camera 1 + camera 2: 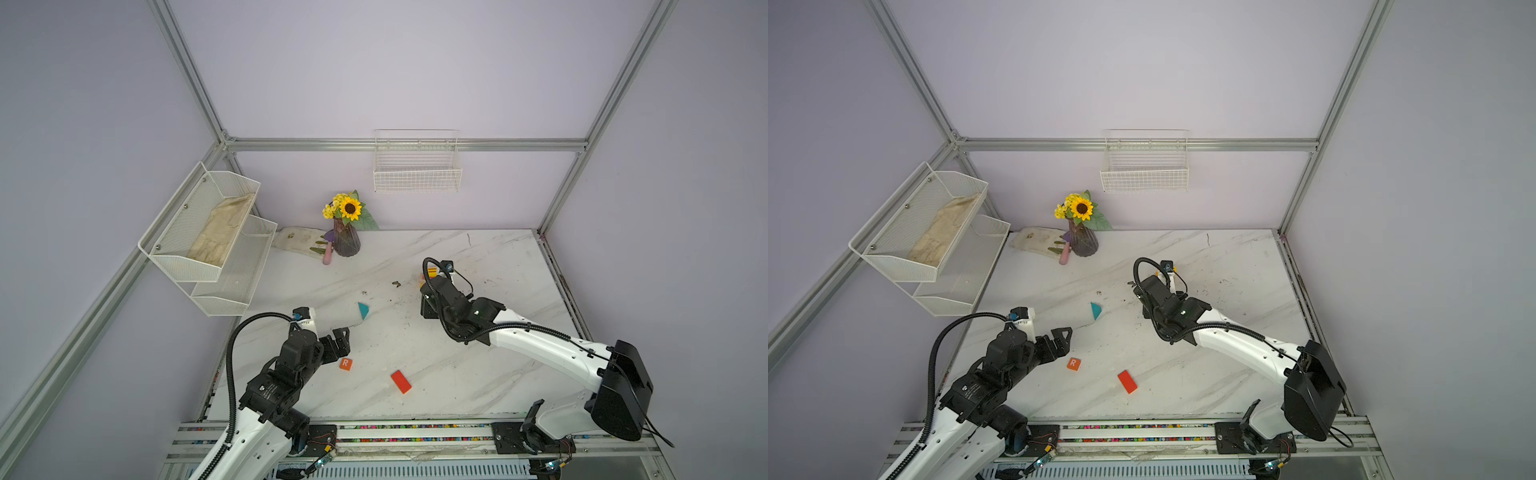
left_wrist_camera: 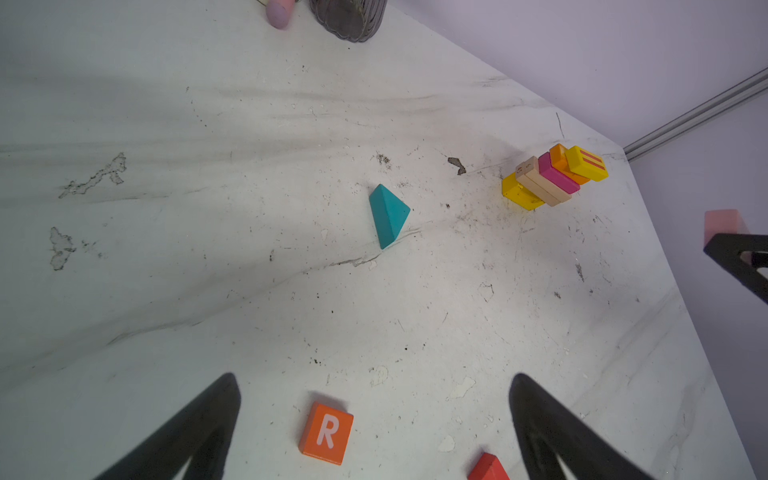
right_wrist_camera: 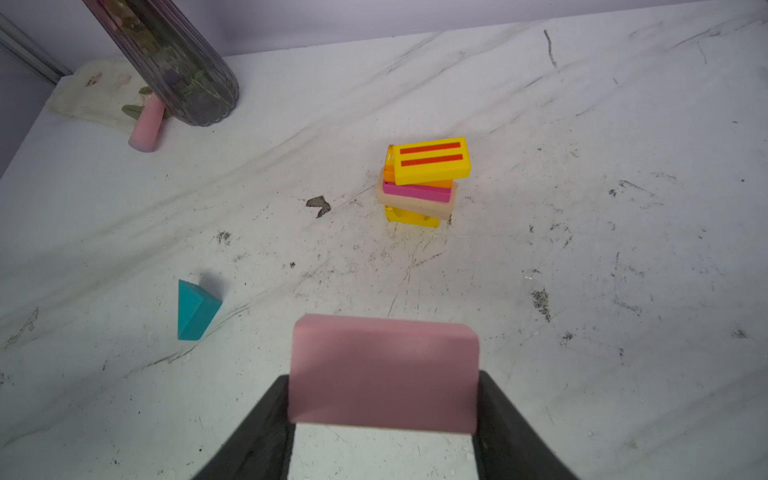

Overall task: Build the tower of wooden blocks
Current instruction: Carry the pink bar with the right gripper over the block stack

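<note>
The tower [image 3: 419, 183] stands at the back right of the table: a yellow base, then tan, magenta and orange slabs, with a yellow striped slab on top. My right gripper [image 3: 384, 382] hovers just short of it, shut on a pink block [image 3: 384, 365] held across the jaws. In both top views that arm hides most of the tower [image 1: 432, 273]. My left gripper [image 2: 374, 378] is open above the table near the front left. Close in front of it lies the orange R cube [image 2: 326, 432], with a red slab [image 1: 401, 381] to its right. The teal triangle [image 1: 363, 310] lies mid-table.
A dark vase of flowers [image 1: 346, 241], a pink cylinder [image 1: 328, 253] and a cloth [image 1: 295, 239] sit at the back left. White mesh shelves [image 1: 208, 237] hang on the left wall and a wire basket [image 1: 417, 174] hangs on the back wall.
</note>
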Available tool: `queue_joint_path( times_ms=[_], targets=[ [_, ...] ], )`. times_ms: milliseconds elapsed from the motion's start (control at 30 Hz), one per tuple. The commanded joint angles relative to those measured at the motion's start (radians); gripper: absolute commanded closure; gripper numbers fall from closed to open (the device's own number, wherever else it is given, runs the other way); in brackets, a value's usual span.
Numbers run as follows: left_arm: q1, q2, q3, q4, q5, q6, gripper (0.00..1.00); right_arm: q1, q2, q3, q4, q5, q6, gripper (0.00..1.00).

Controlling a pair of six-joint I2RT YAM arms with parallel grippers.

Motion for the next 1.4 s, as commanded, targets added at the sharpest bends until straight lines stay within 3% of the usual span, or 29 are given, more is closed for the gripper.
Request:
queue_joint_path(
  times_ms=[0,200,500,733,1367],
  targets=[
    [-0.003,0.02,-0.026,0.036,0.01,0.024,0.0,-0.029,0.002,0.06,-0.01,0.02,-0.04,0.59],
    [-0.003,0.034,-0.023,0.041,0.004,0.024,0.0,-0.098,0.071,0.147,-0.01,-0.034,-0.064,0.59],
    [-0.003,0.029,-0.025,0.041,-0.005,0.025,0.0,-0.234,0.292,0.349,-0.051,-0.181,-0.095,0.63],
    [-0.003,0.04,-0.021,0.043,-0.012,0.025,0.0,-0.281,0.434,0.497,-0.143,-0.164,-0.156,0.63],
    [-0.004,0.069,-0.014,0.045,-0.014,0.021,0.0,-0.337,0.546,0.552,-0.182,-0.216,-0.254,0.55]
  ],
)
